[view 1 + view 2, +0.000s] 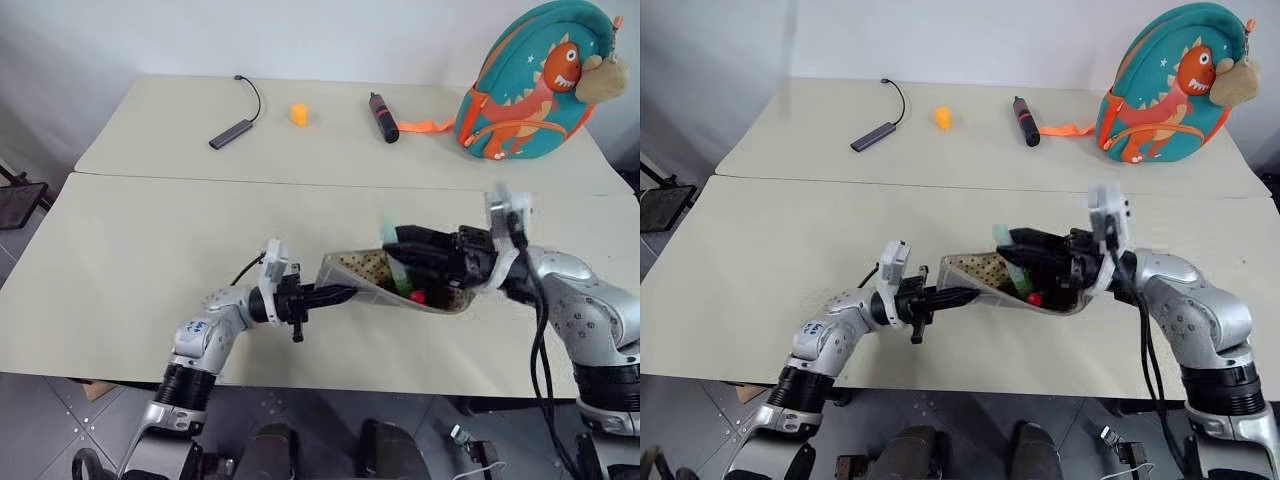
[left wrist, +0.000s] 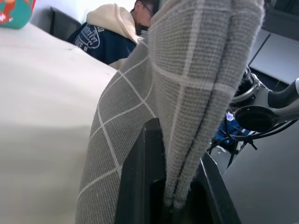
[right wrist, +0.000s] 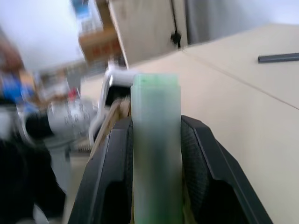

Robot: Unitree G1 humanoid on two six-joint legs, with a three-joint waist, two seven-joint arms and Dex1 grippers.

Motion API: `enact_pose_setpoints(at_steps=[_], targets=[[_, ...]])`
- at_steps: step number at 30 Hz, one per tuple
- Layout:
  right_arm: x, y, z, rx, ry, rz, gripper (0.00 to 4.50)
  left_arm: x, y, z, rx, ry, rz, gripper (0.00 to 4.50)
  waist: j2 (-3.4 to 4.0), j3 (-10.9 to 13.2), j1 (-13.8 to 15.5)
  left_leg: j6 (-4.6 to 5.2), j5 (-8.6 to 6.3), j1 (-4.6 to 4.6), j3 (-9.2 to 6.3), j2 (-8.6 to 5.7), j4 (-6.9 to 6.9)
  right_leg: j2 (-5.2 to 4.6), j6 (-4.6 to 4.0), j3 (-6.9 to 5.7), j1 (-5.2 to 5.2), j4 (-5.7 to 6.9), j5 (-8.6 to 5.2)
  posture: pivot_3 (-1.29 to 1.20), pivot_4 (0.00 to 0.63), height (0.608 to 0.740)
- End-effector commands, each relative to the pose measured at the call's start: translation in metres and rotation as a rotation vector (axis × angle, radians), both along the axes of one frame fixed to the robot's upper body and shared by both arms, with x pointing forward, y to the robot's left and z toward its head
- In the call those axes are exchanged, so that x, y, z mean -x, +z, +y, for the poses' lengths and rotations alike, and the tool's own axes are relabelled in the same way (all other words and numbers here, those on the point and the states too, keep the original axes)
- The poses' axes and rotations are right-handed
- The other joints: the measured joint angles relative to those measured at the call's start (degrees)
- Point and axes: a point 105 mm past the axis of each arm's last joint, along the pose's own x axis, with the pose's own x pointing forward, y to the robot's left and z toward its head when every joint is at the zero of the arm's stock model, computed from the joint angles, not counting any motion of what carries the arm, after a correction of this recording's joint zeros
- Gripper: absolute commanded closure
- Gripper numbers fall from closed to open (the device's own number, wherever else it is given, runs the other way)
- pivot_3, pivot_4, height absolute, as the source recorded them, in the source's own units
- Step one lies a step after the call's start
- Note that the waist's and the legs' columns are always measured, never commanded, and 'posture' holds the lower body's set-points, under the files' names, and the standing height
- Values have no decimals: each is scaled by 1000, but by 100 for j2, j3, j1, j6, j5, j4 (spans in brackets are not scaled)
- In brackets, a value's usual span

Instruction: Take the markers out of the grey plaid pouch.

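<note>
Near table (image 1: 130,290): open surface left of the left gripper (image 1: 340,294) and beyond the lifted pouch (image 1: 365,272). Far table: adapter (image 1: 232,133), orange block (image 1: 299,114), black cylinder (image 1: 384,117) and backpack (image 1: 535,85) obstruct passage, with gaps between.

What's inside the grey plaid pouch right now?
In the grey plaid pouch: a green marker gripped by the right gripper, and a red-ended marker. The gripper covers anything deeper.
</note>
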Motion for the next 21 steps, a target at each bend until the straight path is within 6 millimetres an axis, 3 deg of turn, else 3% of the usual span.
enact_pose_setpoints(at_steps=[1,4,10,17,21], targets=[[-5,41,-37,-262,-69,83,3432,2,-3,7,-4,7,-10,4500,0,0,2,0,0,0,-1,2,-1,0,0,-1,0,-1,0,0,150,740],[-10,40,-48,-325,-96,204,3432,3,-5,8,-6,10,-9,4500,0,0,0,0,0,-1,-2,3,0,-2,-1,-1,0,-1,0,0,150,740],[-29,25,-59,-342,-274,258,3432,3,-7,9,-9,21,-12,4500,2,1,-10,1,0,-1,4,0,-2,0,-1,1,-2,0,0,0,150,740],[-39,5,-51,-292,-333,339,3432,1,-6,8,-7,29,-22,4500,2,1,3,1,-1,-1,7,-2,-2,0,0,2,-3,1,0,0,150,740],[-45,-14,-45,-294,-370,477,3432,-1,-5,8,5,48,-27,4500,3,1,-10,2,-1,-2,7,0,-3,0,-1,2,-4,1,0,0,150,740]])
